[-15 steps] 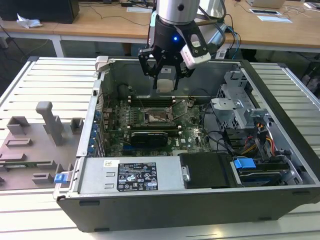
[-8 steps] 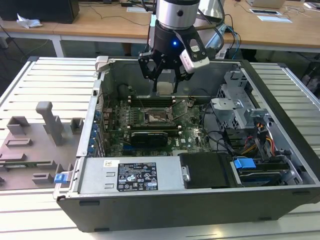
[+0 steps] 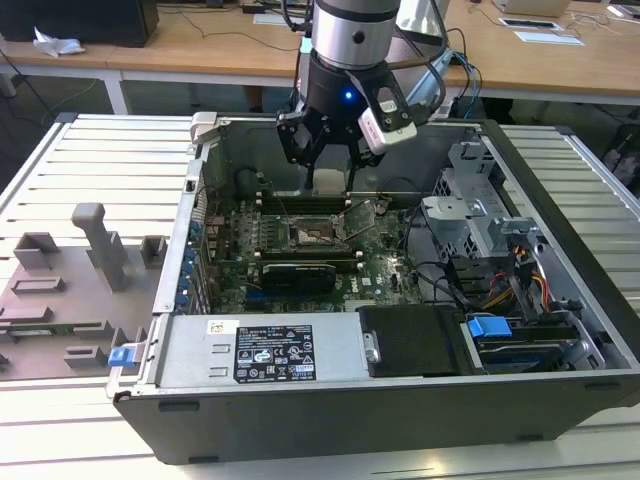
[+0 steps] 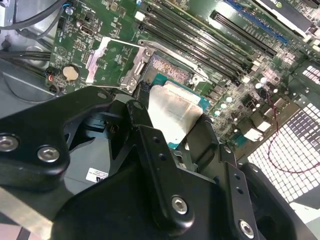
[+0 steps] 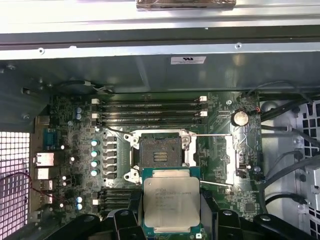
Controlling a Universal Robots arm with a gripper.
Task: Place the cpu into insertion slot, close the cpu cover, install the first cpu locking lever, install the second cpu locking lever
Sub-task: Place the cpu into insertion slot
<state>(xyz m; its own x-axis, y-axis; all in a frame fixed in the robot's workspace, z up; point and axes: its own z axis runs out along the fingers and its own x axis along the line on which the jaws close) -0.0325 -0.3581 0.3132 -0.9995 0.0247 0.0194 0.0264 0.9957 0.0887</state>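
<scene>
While the cpu (image 5: 171,202) is clamped by two opposite edges between the fingers of the gripper (image 3: 328,168), it hangs flat, metal top up, over the green motherboard (image 5: 70,165) inside the open computer case (image 3: 300,400). The insertion slot (image 5: 159,151) is bare, with its dark pin field uncovered. In the first wrist view it lies just past one edge of the chip, so I judge the chip is not yet straight above it. The cpu cover (image 4: 95,61) is folded back beside the slot.
</scene>
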